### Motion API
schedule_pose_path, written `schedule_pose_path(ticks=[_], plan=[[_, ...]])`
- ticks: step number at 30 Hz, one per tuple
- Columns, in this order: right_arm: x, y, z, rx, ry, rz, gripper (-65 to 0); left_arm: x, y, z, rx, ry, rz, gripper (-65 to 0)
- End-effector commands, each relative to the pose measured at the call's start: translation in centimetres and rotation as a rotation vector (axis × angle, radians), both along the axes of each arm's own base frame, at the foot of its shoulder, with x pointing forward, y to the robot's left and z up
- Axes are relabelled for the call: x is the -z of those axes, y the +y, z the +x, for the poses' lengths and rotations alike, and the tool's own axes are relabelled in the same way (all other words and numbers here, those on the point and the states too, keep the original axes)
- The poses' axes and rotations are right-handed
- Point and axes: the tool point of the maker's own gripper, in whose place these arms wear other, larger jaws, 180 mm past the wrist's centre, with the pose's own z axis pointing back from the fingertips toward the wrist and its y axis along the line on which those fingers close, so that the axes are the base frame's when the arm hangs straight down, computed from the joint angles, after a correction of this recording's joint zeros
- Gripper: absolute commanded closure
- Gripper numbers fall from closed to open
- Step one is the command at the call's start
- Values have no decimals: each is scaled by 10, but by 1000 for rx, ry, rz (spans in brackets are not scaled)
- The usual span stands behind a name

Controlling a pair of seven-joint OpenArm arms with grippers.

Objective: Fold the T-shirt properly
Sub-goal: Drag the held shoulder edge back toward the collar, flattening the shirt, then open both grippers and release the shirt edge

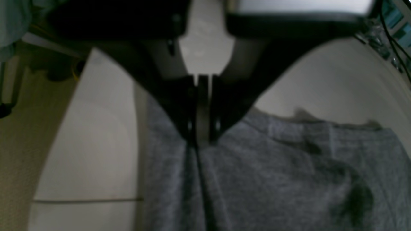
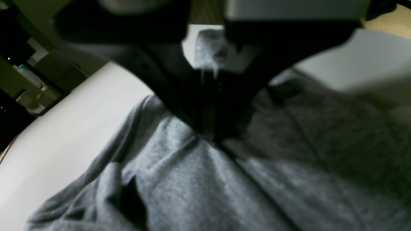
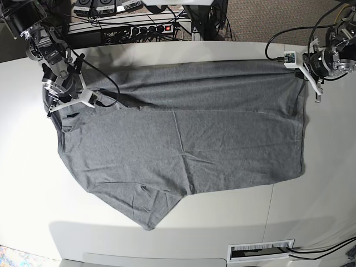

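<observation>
The heather-grey T-shirt (image 3: 183, 144) lies spread over the white table (image 3: 33, 183), its far long edge folded over toward the middle. On the left of the base view my right gripper (image 3: 89, 101) is shut on the shirt's far-left corner. The right wrist view shows those jaws (image 2: 212, 136) pinching a ridge of the T-shirt (image 2: 192, 186). On the right of the base view my left gripper (image 3: 303, 75) is shut on the far-right corner. In the left wrist view its jaws (image 1: 202, 141) are closed on a fold of the T-shirt (image 1: 273, 179), beside the bare table (image 1: 96, 144).
A power strip with cables (image 3: 150, 28) runs behind the table's far edge. A small white box (image 3: 289, 57) is fixed to the left gripper. A slotted plate (image 3: 261, 251) lies at the front edge. Carpeted floor (image 1: 19, 154) shows past the table edge.
</observation>
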Motion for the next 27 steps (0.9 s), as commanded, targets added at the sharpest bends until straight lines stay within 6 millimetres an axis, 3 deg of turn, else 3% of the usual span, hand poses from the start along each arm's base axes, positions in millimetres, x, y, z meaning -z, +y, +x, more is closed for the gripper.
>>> schedule_pose_path(ticks=[1,7,13,20,27], plan=[[15,0,-32,17,130,24,0,2,24,-9,22,49,107,0],[11,3,-41,22,121,42,0,-3,36,-7,39,51,145,0],[-1,7,-48,30,84,79,0,-9,36,-8,56,65,144,0],[-15,-6,-40,72,22,83,0,-13,27,-9,68,68,128,0],[-18,-4,-34,69,-2,101,0,-18,29,2,52,11,147,0]])
